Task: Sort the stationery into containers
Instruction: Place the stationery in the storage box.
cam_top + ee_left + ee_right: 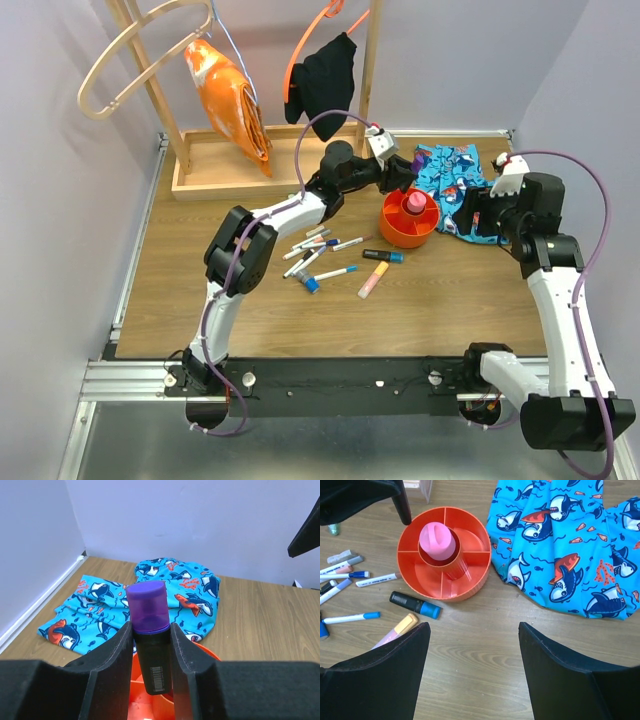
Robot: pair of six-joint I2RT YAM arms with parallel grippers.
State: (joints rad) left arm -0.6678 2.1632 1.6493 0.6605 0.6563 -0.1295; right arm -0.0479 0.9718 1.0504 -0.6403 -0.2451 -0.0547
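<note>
Pinching purple-capped marker [146, 607] in left gripper [152, 645] above orange tub [447, 594]: confirmed from left wrist and top external, lower end cut off. Spread at right gripper [474, 630], gripping nothing. Noted from right wrist: pink tube [436, 539] upright in tub's centre cell, loose pens [350, 575] beside it.

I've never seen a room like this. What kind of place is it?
Probably a robot testing lab. A left arm and a right arm are bolted to a metal rail at a wooden table boxed in by plain walls, with practice things laid out: pens, an orange tub, a shark-print cloth.
</note>
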